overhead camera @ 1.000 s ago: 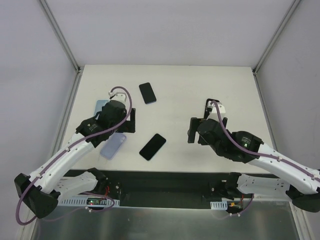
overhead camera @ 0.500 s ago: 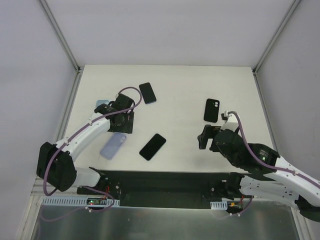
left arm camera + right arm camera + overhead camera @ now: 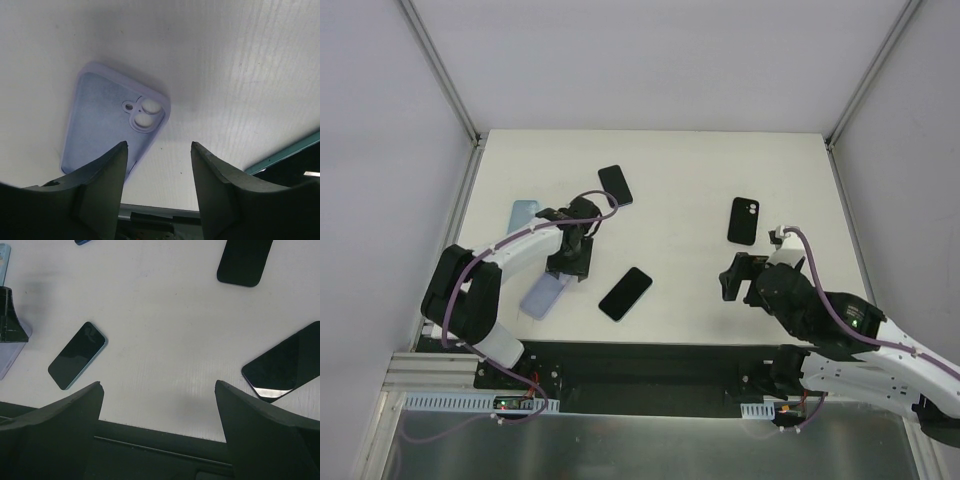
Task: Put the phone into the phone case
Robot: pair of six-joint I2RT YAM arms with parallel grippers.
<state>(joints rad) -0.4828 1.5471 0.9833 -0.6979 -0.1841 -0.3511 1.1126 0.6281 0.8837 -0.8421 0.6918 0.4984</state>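
Three phones, all dark-faced: upper phone (image 3: pixel 615 185) at upper centre of the top view, middle phone (image 3: pixel 625 293) at its centre, right phone (image 3: pixel 282 365) only at the right edge of the right wrist view. Three cases: blue case (image 3: pixel 524 213) at left of the top view, lilac case (image 3: pixel 542 295) just below it, black case (image 3: pixel 744 220) right of centre. Two arms: left arm (image 3: pixel 510 250), right arm (image 3: pixel 840 320). One table (image 3: pixel 700 160).
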